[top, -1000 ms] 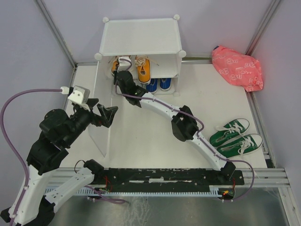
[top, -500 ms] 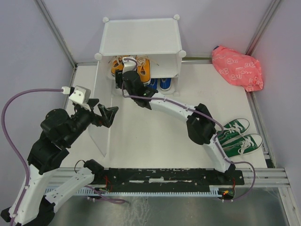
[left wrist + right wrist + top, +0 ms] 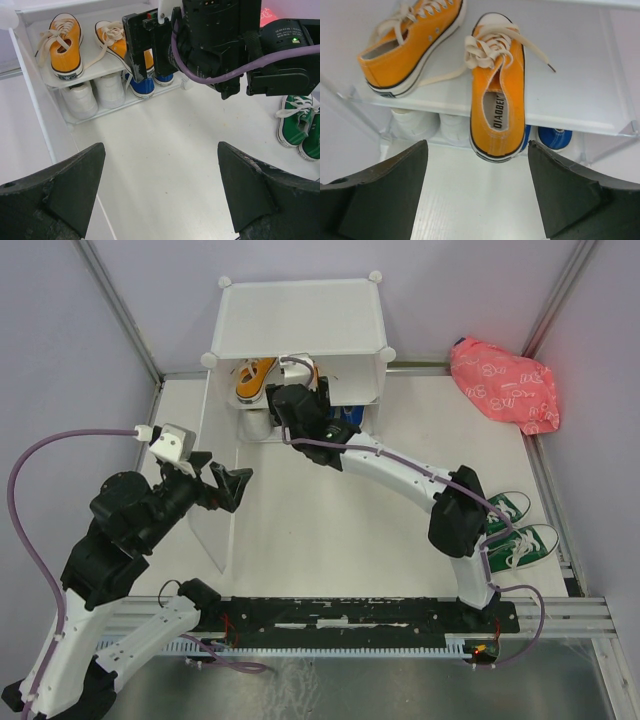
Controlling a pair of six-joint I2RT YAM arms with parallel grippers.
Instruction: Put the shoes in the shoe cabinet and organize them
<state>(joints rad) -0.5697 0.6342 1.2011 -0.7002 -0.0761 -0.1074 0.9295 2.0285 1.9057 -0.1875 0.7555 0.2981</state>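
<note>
The white shoe cabinet stands at the back with its hinged front panel swung open to the left. Two orange shoes lie on the inner shelf, the right one's heel over the shelf edge. White shoes and blue shoes sit beneath. My right gripper is open just in front of the right orange shoe's heel, holding nothing. A green pair lies on the table at the right. My left gripper hangs open over bare table beside the panel.
A pink patterned bag lies at the back right. The right arm stretches diagonally across the table between the green pair and the cabinet. Metal frame posts and grey walls close in both sides.
My right gripper has shifted to the right along the cabinet's front and its jaws have gone from shut to open. The left arm has hardly moved.
</note>
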